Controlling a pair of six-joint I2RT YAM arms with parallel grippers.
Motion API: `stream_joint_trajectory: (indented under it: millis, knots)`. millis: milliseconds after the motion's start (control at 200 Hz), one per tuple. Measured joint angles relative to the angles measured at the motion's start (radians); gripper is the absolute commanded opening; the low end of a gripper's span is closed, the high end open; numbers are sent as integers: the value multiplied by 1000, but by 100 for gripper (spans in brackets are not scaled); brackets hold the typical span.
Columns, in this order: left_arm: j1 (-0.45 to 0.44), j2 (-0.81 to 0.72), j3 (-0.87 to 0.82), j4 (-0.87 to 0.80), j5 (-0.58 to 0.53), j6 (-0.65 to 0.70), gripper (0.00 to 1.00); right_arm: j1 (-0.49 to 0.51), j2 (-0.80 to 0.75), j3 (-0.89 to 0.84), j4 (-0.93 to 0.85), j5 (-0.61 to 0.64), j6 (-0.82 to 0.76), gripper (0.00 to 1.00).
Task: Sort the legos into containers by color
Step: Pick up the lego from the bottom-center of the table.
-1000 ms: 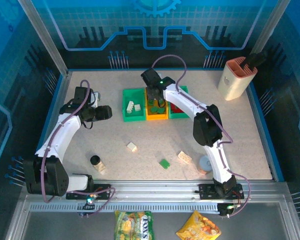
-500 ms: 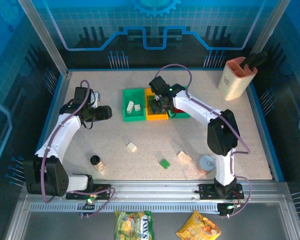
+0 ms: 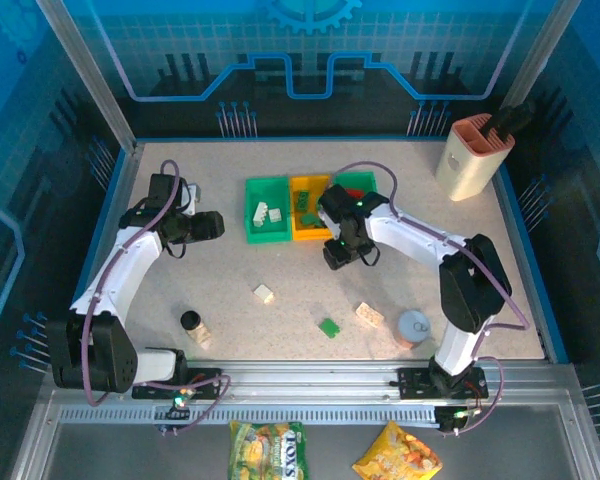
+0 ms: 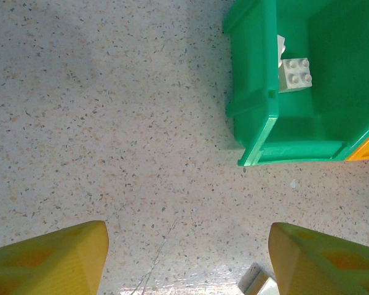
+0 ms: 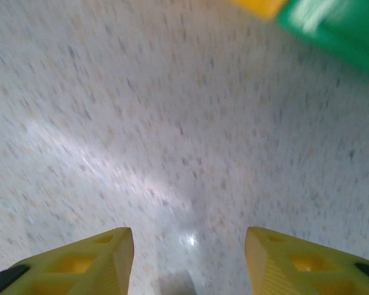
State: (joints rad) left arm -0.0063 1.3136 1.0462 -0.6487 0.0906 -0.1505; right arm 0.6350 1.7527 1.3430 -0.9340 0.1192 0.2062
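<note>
Three bins stand in a row near the far edge of the bench, about midway along it. They are a left green bin, an orange bin touching it, and a right green bin partly hidden behind the right arm. Cream bricks lie in the left green bin, and dark green pieces lie in the orange bin.

Loose toward the near edge are a cream brick, a green brick and a second cream brick. A jar stands toward the near left corner, a tin can toward the near right, and a beige holder in the far right corner.

The left gripper hangs over bare bench just to the left-edge side of the left green bin, its fingers spread with nothing between them. The right gripper is over bare bench just on the near side of the bins, spread and empty. Its wrist view is blurred.
</note>
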Motion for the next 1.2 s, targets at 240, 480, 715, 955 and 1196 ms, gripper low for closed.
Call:
stream_joint_trajectory:
  millis: [240, 480, 715, 955, 1196]
  knots:
    - [0, 0, 0, 0, 0, 0, 71, 10, -66, -88, -115, -9, -29, 54]
    - [0, -1, 0, 0, 0, 0, 71, 47, -66, -138, -174, -15, -27, 55]
    - [0, -7, 0, 0, 0, 0, 71, 79, -2, -170, -184, -15, -27, 55]
    - [0, -7, 0, 0, 0, 0, 71, 126, 48, -173, -184, -16, -27, 54]
    - [0, -7, 0, 0, 0, 0, 71, 139, 107, -172, -184, 0, -28, 51]
